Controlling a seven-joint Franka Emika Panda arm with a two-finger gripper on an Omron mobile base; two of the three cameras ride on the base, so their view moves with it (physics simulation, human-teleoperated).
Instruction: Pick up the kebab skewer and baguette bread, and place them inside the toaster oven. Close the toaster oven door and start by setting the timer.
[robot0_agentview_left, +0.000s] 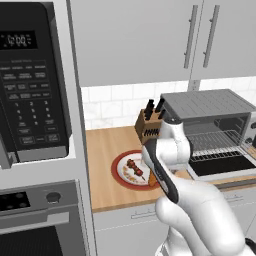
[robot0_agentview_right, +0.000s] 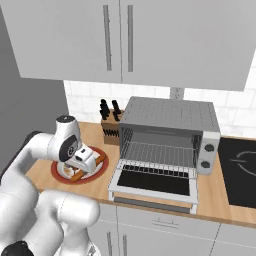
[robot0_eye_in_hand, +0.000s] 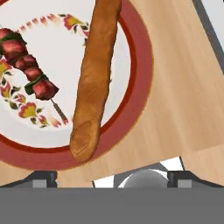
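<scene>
Hand view: fingers (robot0_eye_in_hand: 112, 178) spread wide, empty, above the baguette bread (robot0_eye_in_hand: 95, 83) beside the kebab skewer (robot0_eye_in_hand: 30, 72) on the red-rimmed plate (robot0_eye_in_hand: 142, 65). Right base view adds the toaster oven (robot0_agentview_right: 170, 134), door (robot0_agentview_right: 155, 184) down, near the counter (robot0_agentview_right: 212, 192) front edge.

On the wooden counter (robot0_agentview_left: 107, 150), the kebab skewer (robot0_agentview_left: 135, 169) lay on a red-rimmed plate (robot0_agentview_left: 120, 176). A knife block (robot0_agentview_left: 148, 126) stood at one o'clock; the toaster oven (robot0_agentview_left: 210, 130), door (robot0_agentview_left: 220, 166) open, at three o'clock.
</scene>
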